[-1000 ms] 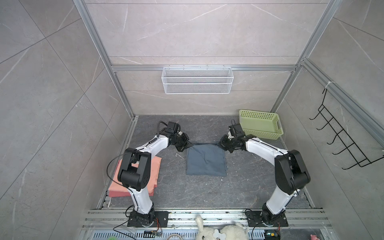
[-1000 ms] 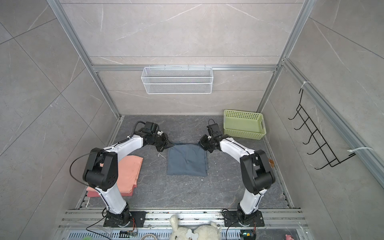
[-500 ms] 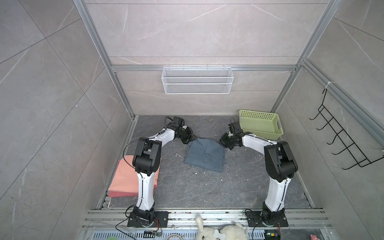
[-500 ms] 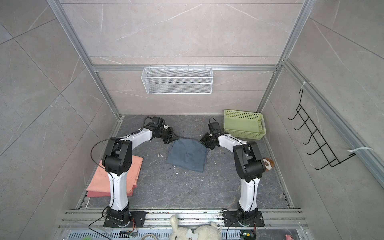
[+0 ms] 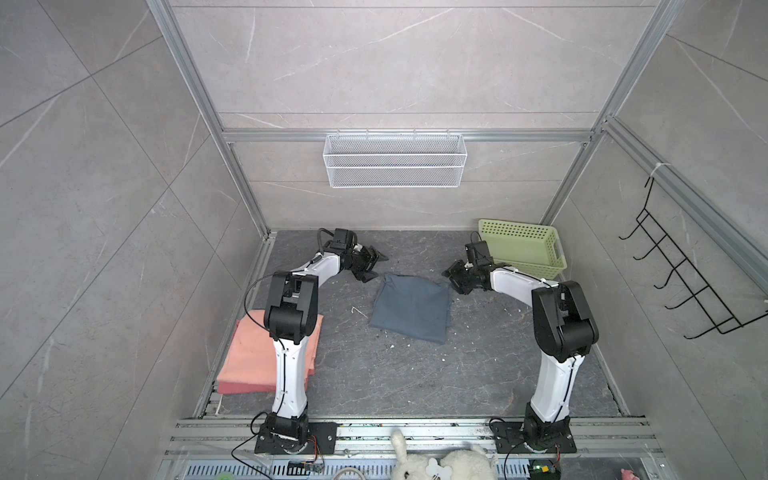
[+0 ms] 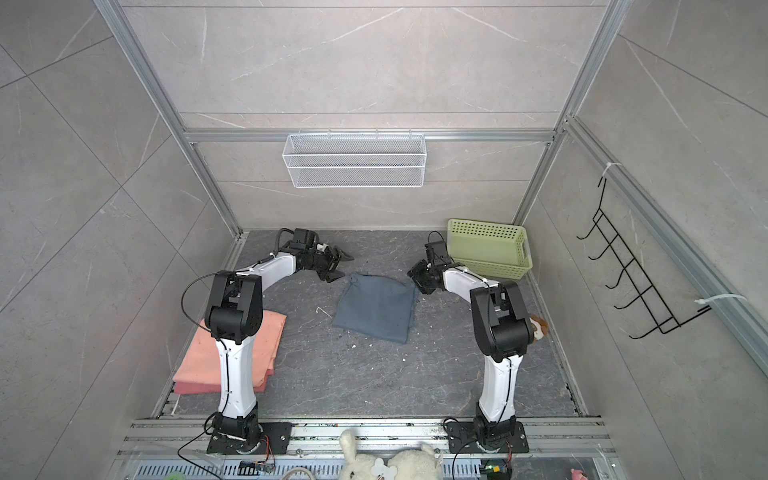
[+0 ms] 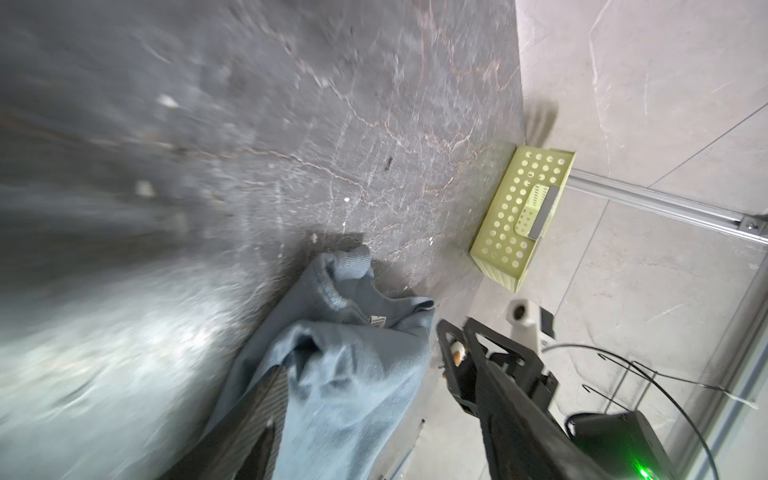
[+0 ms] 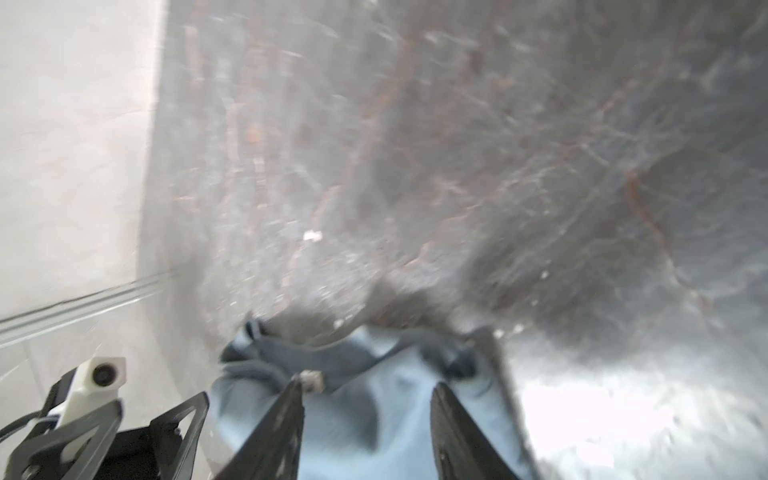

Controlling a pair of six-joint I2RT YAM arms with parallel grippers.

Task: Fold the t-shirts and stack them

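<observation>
Your left gripper (image 5: 377, 268) has its fingers spread wide, gripping nothing. It sits low over the worktop (image 5: 395, 374), just beside the far left corner of the slate blue-grey t-shirt (image 5: 411, 307). In the left wrist view the shirt's bunched collar end lies between the two fingers (image 7: 451, 374). One finger overlaps the edge of the cloth, and you cannot tell whether it touches. The other finger stands clear beside the cloth.

Your right gripper (image 5: 451, 281) is at the shirt's far right corner, touching it or just short of it in both top views. In the blurred right wrist view its fingers (image 8: 284, 424) stand apart, with blue cloth showing in the gap and not pinched.

The shirt lies folded into a rough rectangle in the middle of the worktop, between your two arms, with its far edge rumpled. The salmon-pink t-shirts (image 5: 249, 357) lie stacked at the near left edge, partly behind your left arm and well apart from the blue-grey one.

The pale green basket (image 5: 528, 266) stands in the far right corner, just behind your right gripper. What you see of its inside is bare perforated floor. A white wire basket (image 5: 395, 162) hangs on the back wall. A small brown-and-white plush toy (image 6: 538, 326) peeks out beside your right arm's elbow.
</observation>
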